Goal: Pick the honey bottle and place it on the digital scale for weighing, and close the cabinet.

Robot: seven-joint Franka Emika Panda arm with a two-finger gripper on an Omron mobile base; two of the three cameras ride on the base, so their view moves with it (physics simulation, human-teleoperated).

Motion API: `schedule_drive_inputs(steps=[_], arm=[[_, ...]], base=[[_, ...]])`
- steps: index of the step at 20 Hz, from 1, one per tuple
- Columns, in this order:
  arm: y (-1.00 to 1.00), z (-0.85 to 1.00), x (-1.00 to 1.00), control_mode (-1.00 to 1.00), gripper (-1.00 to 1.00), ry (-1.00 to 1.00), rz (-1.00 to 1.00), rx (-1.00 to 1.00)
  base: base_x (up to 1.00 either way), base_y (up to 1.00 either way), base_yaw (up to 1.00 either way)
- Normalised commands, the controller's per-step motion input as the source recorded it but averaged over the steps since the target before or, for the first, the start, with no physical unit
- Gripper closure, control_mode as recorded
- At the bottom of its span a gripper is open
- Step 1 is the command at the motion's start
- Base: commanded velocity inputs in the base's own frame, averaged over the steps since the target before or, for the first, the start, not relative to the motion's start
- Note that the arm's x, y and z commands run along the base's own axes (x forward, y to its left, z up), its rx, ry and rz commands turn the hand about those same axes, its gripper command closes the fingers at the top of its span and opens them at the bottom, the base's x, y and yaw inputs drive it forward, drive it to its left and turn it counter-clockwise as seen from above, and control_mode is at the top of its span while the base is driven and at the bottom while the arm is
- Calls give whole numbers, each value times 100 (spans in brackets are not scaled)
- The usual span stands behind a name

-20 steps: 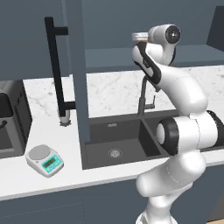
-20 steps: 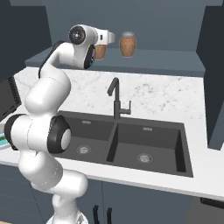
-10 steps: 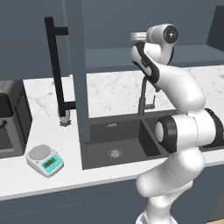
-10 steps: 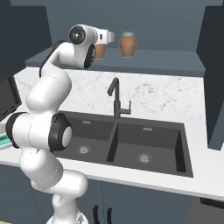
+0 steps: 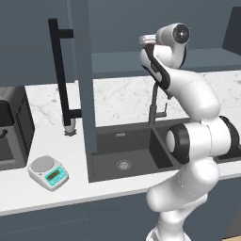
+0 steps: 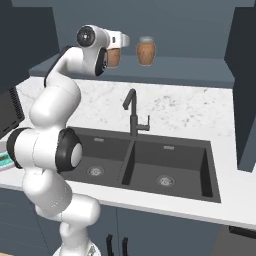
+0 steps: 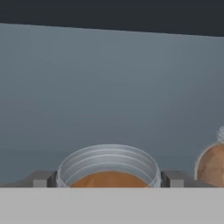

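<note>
Honey bottle (image 7: pixel 108 168) sits on the inner shelf of the open cabinet (image 6: pixel 200 70), its pale ridged lid low in the hand view with one dark finger tip (image 7: pixel 42 178) at each side of it. The gripper (image 7: pixel 108 179) brackets the jar with its tips close against the lid's sides, but whether they actually press on it cannot be told from these pictures. In the right base view the white hand reaches onto the shelf and covers most of this jar (image 6: pixel 114 57), while the look-alike second jar (image 6: pixel 146 51) stands just beside it, apart and upright; the same jar's amber edge shows in the hand view (image 7: pixel 213 165).

The cabinet door (image 5: pixel 81 84) stands swung open over the counter, its long black bar handle (image 5: pixel 60 77) facing the left base camera. Digital scale (image 5: pixel 47 172) rests on the white counter (image 5: pixel 70 155) near its front edge, beside the large black appliance (image 5: pixel 14 129) and well apart from the shelf. Below the shelf lie the dark double sink (image 6: pixel 145 165) and its black faucet (image 6: pixel 132 112).
</note>
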Motion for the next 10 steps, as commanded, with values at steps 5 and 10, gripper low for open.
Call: schedule_drive_inputs(steps=[5, 10], arm=[[0, 6, -39, -100, 100, -3, 0, 5], [0, 7, -50, -100, 100, -10, 0, 18]], base=[[0, 0, 0], [0, 0, 0]])
